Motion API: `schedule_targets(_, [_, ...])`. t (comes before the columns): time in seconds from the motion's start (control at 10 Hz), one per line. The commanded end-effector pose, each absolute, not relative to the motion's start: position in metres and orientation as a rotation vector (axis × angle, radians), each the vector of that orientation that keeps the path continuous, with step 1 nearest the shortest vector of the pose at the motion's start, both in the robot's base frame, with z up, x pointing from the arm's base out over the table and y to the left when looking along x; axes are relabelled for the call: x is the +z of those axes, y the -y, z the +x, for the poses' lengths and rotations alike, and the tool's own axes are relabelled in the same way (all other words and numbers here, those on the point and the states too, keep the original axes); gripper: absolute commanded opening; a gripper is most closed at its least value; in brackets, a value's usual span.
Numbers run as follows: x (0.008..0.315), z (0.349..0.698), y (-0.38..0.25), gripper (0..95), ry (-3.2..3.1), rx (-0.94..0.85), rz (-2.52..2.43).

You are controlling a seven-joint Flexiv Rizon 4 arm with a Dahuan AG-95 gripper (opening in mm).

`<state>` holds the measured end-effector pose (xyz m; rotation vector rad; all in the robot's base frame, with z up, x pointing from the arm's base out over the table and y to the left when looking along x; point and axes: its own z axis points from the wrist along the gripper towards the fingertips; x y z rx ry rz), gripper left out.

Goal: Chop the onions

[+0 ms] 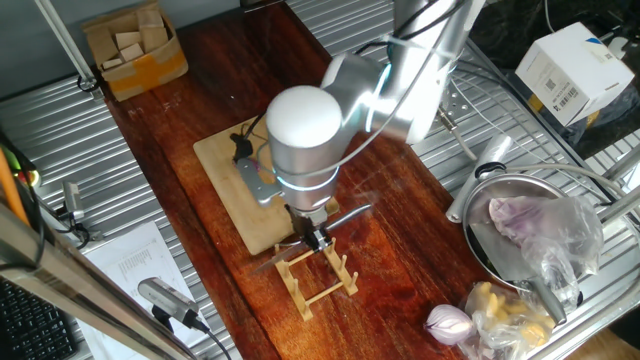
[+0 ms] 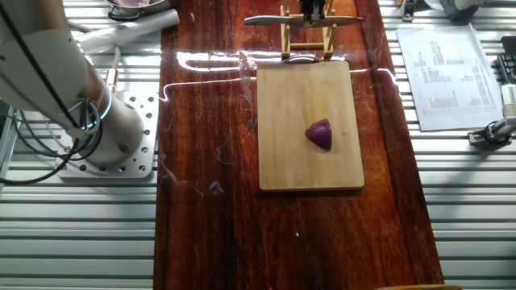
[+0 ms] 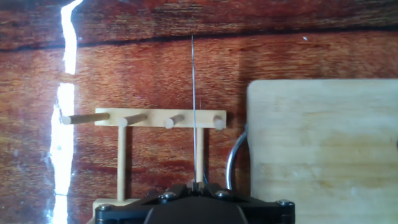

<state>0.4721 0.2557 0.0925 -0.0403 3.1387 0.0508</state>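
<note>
The arm is bent over the dark wooden tabletop [image 1: 210,80], with its white rounded joint uppermost in one fixed view and the wrist pointed straight down. The hand [image 1: 317,240] is seen held above a small wooden rack [image 1: 318,280] with upright pegs, which stands directly beneath it. A knife [image 1: 318,231] is held over the rack, its blade and handle sticking out to either side of the hand. In the hand view the blade is seen edge-on as a thin line [image 3: 194,106] running straight out from between the fingers, passing over the peg rail of the rack [image 3: 143,118]. The fingers appear closed on the knife at its middle, the black finger housing filling the bottom edge of that view.

The wooden cutting board [image 2: 309,125] lies just beside the rack, on the side toward the arm's base. The onion wedge [image 2: 320,134], purple-red and small, rests on the board, well apart from the hand and untouched. In the hand view only a corner of the board [image 3: 323,149] is shown, to the right of the fingers, and the wedge is out of the picture.

A metal bowl [image 1: 486,250] holding a plastic-wrapped lump and a whole red onion [image 1: 448,322] are seen off to the side of the hand, the bowl on the metal surface and the onion on the wooden tabletop.
</note>
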Motion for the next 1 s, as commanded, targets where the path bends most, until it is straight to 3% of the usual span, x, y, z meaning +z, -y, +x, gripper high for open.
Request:
schedule_targets(0.1, [0.091,0.474,-0.257,0.0,-3.148,0.047,0.005])
schedule_targets(0.6, [0.091,0.474,-0.257,0.0,-3.141,0.055,-0.016])
schedule_targets(1.0, [0.134,0.463,-0.256,0.0,-3.15,0.069,-0.025])
